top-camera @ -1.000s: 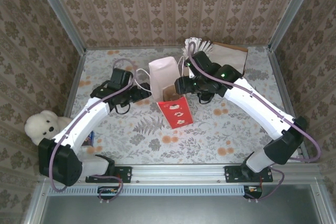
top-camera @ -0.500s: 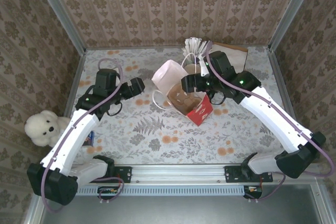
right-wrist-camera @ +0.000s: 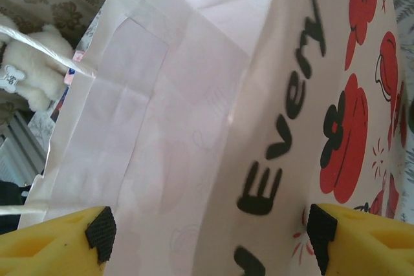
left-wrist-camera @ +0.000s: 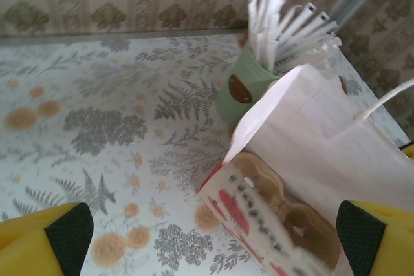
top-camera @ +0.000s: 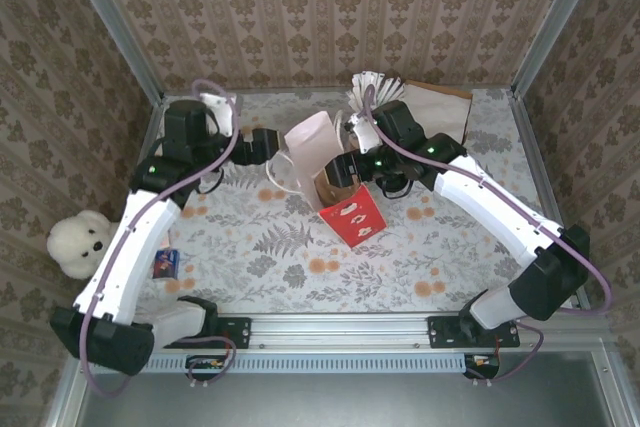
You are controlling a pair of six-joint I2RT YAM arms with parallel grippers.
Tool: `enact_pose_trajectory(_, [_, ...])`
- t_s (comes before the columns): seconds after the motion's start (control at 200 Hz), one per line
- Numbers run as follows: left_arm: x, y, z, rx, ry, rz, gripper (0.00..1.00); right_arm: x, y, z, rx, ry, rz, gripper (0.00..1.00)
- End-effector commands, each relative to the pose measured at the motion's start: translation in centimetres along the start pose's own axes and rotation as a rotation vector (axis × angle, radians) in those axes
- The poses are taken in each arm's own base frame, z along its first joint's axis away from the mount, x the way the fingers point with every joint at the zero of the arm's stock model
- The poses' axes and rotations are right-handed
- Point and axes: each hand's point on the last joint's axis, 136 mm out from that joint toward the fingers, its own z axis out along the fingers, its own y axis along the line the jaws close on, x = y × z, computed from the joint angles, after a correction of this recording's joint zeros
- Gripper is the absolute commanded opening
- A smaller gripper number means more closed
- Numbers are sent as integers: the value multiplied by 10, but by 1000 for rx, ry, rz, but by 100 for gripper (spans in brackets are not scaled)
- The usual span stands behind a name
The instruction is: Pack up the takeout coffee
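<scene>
Printed cloth over the whole table, grey ferns and orange blooms, lying flat. Boxed in on three sides by beige damask wallpaper, with bare metal posts in the rear corners and a metal rail along the near edge. Off the left edge, a white teddy bear; near it on the cloth, a small blue packet. Back right, a brown paper bag, and beside it a green cup stuffed with white straws.

Centre stage, a paper bag: pale back panel, red flower print on the front, mouth gaping upward, a brown cardboard insert inside. Takeout coffee: cannot tell where it is from these views.

Left gripper: hangs just left of the pale panel, fingers flung fully wide, holding nothing. Right gripper: sits at the bag's mouth from the right, fingers spread wide, the bag's paper close up between them; touching the pads or not, cannot tell.

Now against half a second back. For the left arm, a pull up and rearward, with its gripper nearer the back wall. For the bag, a swing round: red face angled off to the right then, turned toward the near rail now and closer to centre. For the right arm, a fold leftward along with it. More of the blue packet clear of the left forearm.
</scene>
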Motion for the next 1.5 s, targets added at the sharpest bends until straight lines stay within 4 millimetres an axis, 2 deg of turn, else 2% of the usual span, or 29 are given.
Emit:
enact_pose_trajectory(0.0, [6,-16,21,139,102,195,100,-9,3,-3,-19,-22,-54,81])
enact_pose_trajectory(0.13, [2,-17,45,193,172,285,100,-10,-15,-10,72,-36,-19,82])
enact_pose_trajectory(0.305, [5,-27,77,285,238,400,98,-4,-14,-13,59,-47,-9,82])
enact_pose_trajectory(0.38, [7,-29,94,298,274,417,94,-3,-12,-12,50,-49,-5,81])
enact_pose_trajectory(0.45, [9,-28,106,303,313,427,86,-4,-12,-13,51,-49,-1,81])
enact_pose_trajectory(0.475, [9,-27,110,301,324,427,80,-4,-13,-14,56,-52,-1,81])
enact_pose_trajectory(0.585, [6,-20,120,269,337,417,47,-4,-15,-23,78,-69,-7,82])
enact_pose_trajectory(0.615, [5,-19,120,262,332,416,41,-1,-17,-22,86,-63,-10,82])
enact_pose_trajectory(0.635, [4,-19,120,258,327,415,38,-5,-13,-34,84,-92,-22,83])
enact_pose_trajectory(0.71, [1,-19,117,251,305,412,28,-2,-14,-42,92,-97,-36,84])
enact_pose_trajectory(0.945, [4,-18,92,246,285,365,6,-10,-25,-69,131,-162,-41,86])
enact_pose_trajectory(0.98, [3,-18,87,248,284,351,0,-12,-26,-73,136,-173,-41,86])
enact_pose_trajectory(1.095, [9,-13,79,227,310,317,0,-12,-33,-80,167,-184,-43,92])
enact_pose_trajectory(1.12, [12,-11,79,224,320,312,0,-10,-34,-80,169,-180,-49,96])
enact_pose_trajectory(1.205, [13,-10,78,219,335,292,0,-2,-29,-74,122,-143,-63,100])
enact_pose_trajectory(1.26, [13,-15,77,247,337,273,0,-1,-27,-67,99,-122,-32,100])
enact_pose_trajectory(1.345, [12,-26,77,305,322,251,0,1,-36,-55,119,-71,39,100])
enact_pose_trajectory(1.455, [13,-30,80,327,319,231,0,7,-37,-44,105,-8,60,100])
enact_pose_trajectory(1.47, [13,-30,81,328,321,230,0,12,-41,-34,104,24,70,100])
enact_pose_trajectory(1.495, [13,-29,82,327,324,225,0,15,-41,-30,97,48,75,100])
